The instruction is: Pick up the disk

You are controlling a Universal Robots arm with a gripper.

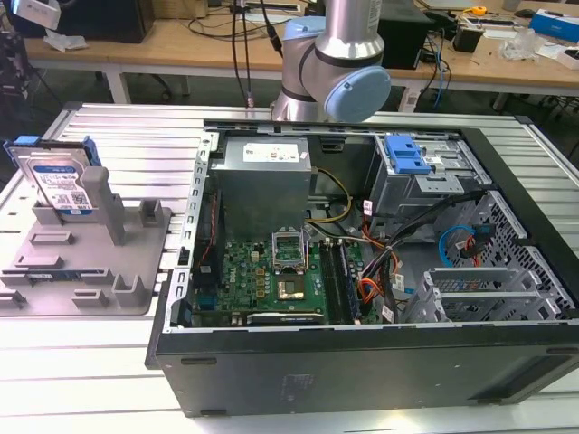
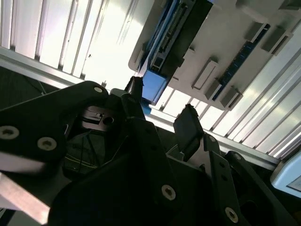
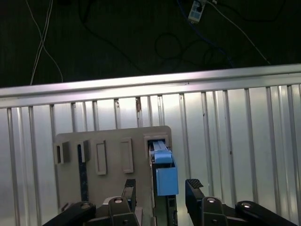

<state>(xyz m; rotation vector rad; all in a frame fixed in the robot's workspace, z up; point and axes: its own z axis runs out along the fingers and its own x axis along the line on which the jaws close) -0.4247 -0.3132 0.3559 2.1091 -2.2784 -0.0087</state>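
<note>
Open computer case (image 1: 362, 298) sits at the exterior view's centre and right. A grey fixture (image 1: 90, 262) lies beside it at the exterior view's left. The disk (image 1: 61, 185) stands on edge in the fixture (blue rails at its top), in the upper left of the frame. Gripper (image 3: 161, 187), first wrist view: fingers spread, holding nothing.

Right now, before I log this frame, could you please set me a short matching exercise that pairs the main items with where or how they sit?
Things:
1. disk
2. grey fixture
3. blue bracket
4. gripper

Places or states:
A. inside the open computer case
B. standing on edge
C. open, holding nothing
D. lying flat on the ribbed metal table

Pairs: 1-B, 2-D, 3-A, 4-C
</note>
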